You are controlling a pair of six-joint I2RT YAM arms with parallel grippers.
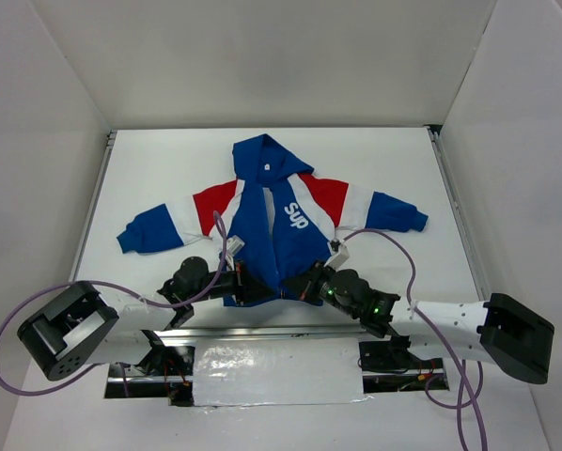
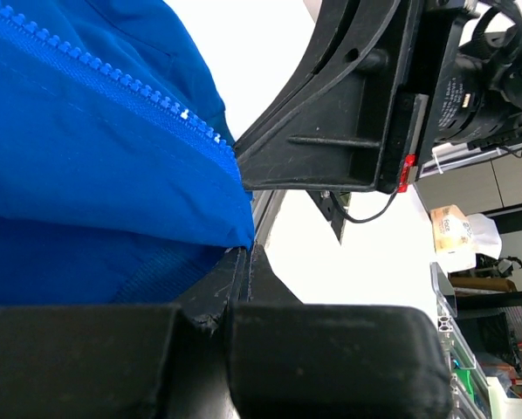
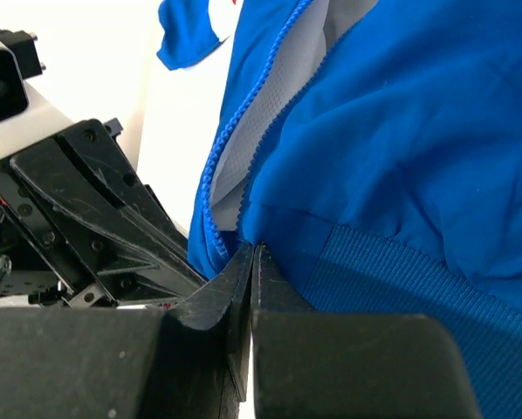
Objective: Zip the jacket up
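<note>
Left gripper (image 2: 246, 251) of mine is clenched on the hem (image 2: 169, 223) of the jacket (image 1: 259, 221), and my right gripper (image 3: 254, 253) pinches the hem just beside it. From above both grips are hard to make out under the wrists, but only that view shows the jacket whole on the table (image 1: 149, 169), hood (image 1: 262, 155) at 12 o'clock, hem at 6. Close up, zipper teeth (image 2: 95, 74) show; the slider I cannot make out.

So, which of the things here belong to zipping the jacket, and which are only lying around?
For the job:
- blue, red and white hooded fabric jacket
- its blue toothed zipper
- left end effector and right end effector, both shut on the jacket's bottom hem

Just there:
- purple cables
- silver foil sheet between the arm bases
</note>
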